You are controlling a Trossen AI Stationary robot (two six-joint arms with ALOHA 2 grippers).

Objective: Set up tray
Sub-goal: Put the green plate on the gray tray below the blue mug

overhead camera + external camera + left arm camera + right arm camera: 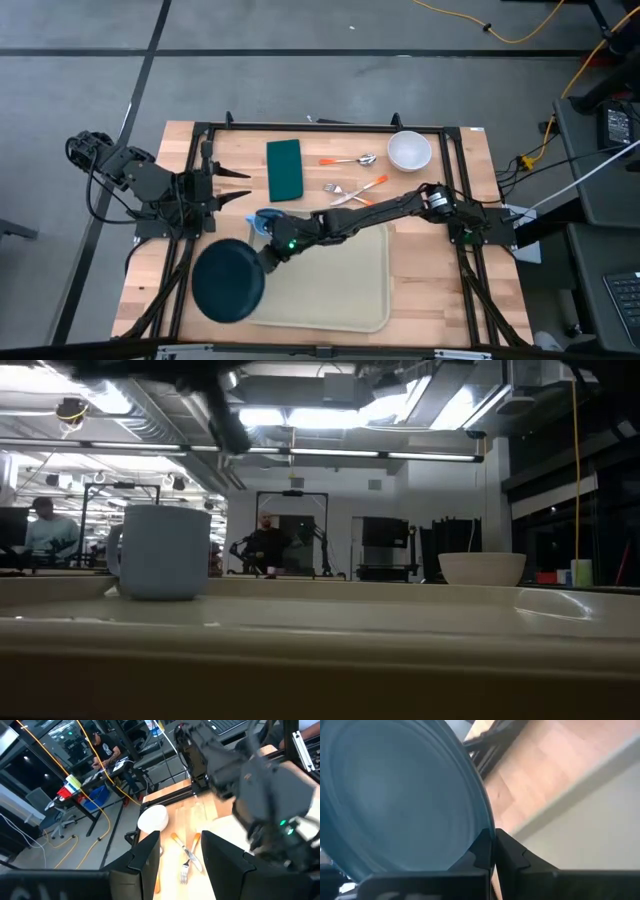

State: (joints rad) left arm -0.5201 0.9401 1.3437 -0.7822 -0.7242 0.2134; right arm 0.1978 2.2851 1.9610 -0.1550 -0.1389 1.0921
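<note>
The beige tray lies on the wooden table near its front edge. A dark teal plate hangs over the tray's left end, with my right gripper shut on it; the right wrist view shows the plate large and tilted. A pale blue mug stands in the tray's far left corner and shows in the low view. My left gripper waits open at the table's left, holding nothing. My right gripper pinches the plate's rim between its two fingers, on the side of the plate toward the tray. The fingers come slanting down from the table's right. The plate reaches out past the fingertips toward the table's left and sits tilted in the hold.
A dark green napkin, an orange-handled spoon, a fork, a knife and a white bowl lie at the table's far side. Black frame rails run along the edges. People sit in the room behind.
</note>
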